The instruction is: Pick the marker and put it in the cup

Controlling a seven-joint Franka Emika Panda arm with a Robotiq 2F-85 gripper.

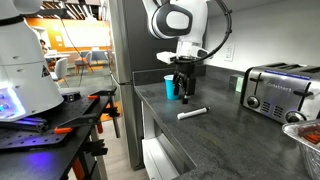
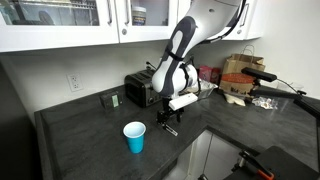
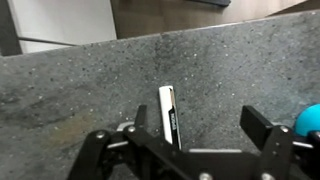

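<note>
The marker (image 3: 168,115) is a slim white stick lying flat on the dark speckled counter; it also shows in an exterior view (image 1: 191,113). The cup (image 1: 169,88) is small, teal with a white rim, and stands upright on the counter; it also shows in the other exterior view (image 2: 134,137) and as a teal sliver at the right edge of the wrist view (image 3: 311,120). My gripper (image 3: 200,125) is open and empty, hovering above the counter. The marker lies near its left finger. The gripper also appears in both exterior views (image 1: 182,90) (image 2: 167,118), beside the cup.
A chrome toaster (image 1: 280,92) stands on the counter by the wall, also visible in an exterior view (image 2: 140,90). The counter's edge (image 1: 150,120) drops off to the floor. Boxes and clutter (image 2: 238,78) sit at the far end of the counter.
</note>
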